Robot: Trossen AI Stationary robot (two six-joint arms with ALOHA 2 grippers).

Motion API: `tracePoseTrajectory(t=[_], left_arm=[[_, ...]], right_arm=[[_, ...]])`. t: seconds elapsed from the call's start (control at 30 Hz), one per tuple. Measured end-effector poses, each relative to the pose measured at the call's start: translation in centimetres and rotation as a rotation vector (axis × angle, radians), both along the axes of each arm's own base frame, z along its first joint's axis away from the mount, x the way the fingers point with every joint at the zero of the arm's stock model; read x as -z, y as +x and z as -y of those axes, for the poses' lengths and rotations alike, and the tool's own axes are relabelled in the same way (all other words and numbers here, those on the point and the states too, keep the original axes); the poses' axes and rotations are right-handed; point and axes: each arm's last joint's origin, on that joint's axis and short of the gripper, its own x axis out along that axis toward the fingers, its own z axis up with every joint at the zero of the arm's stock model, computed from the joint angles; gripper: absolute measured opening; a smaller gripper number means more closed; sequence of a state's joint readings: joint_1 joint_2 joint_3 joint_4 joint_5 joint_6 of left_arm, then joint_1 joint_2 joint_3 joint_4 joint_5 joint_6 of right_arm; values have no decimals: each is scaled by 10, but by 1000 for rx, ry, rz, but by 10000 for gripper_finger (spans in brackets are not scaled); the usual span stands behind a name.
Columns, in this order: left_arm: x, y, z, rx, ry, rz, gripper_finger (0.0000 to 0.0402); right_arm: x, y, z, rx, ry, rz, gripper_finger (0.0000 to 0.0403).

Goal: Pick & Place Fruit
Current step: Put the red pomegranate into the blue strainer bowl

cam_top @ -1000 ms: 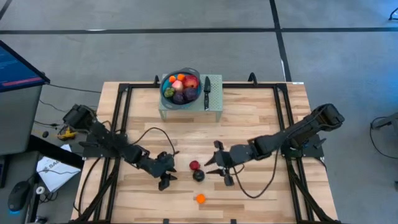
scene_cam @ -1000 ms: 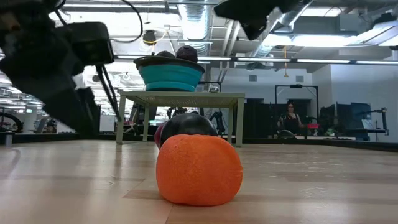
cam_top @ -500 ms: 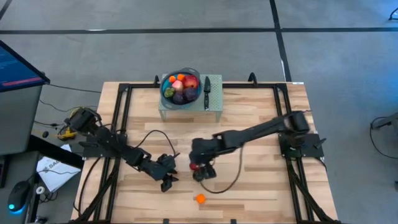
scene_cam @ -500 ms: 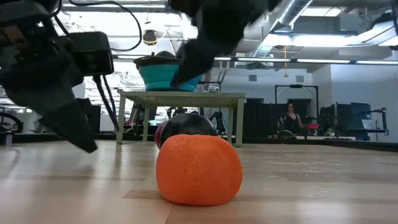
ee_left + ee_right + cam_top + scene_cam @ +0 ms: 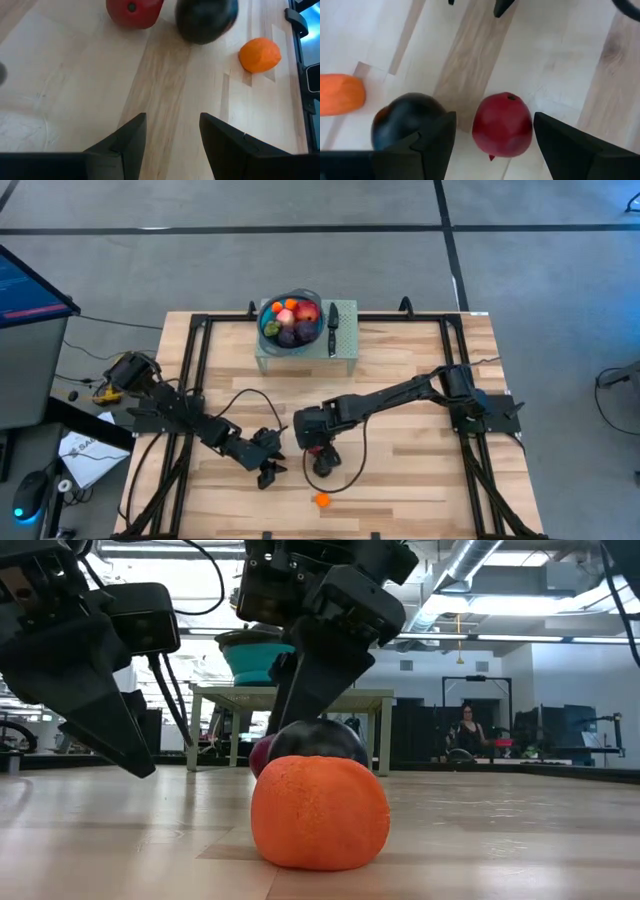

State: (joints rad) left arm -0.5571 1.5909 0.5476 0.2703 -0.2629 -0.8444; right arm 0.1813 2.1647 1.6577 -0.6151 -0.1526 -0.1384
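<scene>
A red fruit (image 5: 502, 131), a dark purple fruit (image 5: 402, 125) and an orange fruit (image 5: 339, 95) rest on the wooden table near its near edge. More fruit lies in the blue bowl (image 5: 291, 320) on a grey stand at the far edge. My right gripper (image 5: 494, 120) is open, pointing down over the red fruit, one finger on each side of it and apart from it. My left gripper (image 5: 170, 125) is open just left of the fruits, low over bare wood (image 5: 268, 472). In the low view the orange fruit (image 5: 320, 812) stands in front of the dark one (image 5: 315, 738).
A black-handled knife (image 5: 333, 326) lies on the grey stand (image 5: 345, 352) beside the bowl. Black rails (image 5: 200, 370) run along the table's left and right sides. A cable (image 5: 240, 395) loops over the wood behind the left gripper. Bare wood spreads right of the fruits.
My right gripper has swung from the table's right toward the left, turned to point down, and come down over the red fruit, still open. The dark fruit has shifted a little; the orange one has stayed where it was.
</scene>
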Motion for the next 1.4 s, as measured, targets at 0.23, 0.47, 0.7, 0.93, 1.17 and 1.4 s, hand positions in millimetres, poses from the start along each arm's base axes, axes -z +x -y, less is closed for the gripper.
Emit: tracePoseTrajectory(t=[0.23, 0.47, 0.7, 0.93, 1.17, 1.4], left_arm=[[0, 0, 0, 1, -1, 2, 176], [-1, 1, 0, 1, -5, 7, 176], [-1, 1, 0, 1, -8, 9, 176], [-1, 1, 0, 1, -8, 11, 176], [-1, 1, 1, 24, 9, 17, 176], [-37, -4, 1, 129, 42, 164, 176]], right_arm=[[0, 2, 7, 29, 7, 2, 260], [7, 5, 4, 29, 18, 6, 260], [21, 7, 0, 14, 10, -17, 260], [21, 6, 2, 12, 3, -18, 234], [13, 2, 6, 11, -4, -35, 147], [-20, -12, 19, -4, 145, 105, 168]])
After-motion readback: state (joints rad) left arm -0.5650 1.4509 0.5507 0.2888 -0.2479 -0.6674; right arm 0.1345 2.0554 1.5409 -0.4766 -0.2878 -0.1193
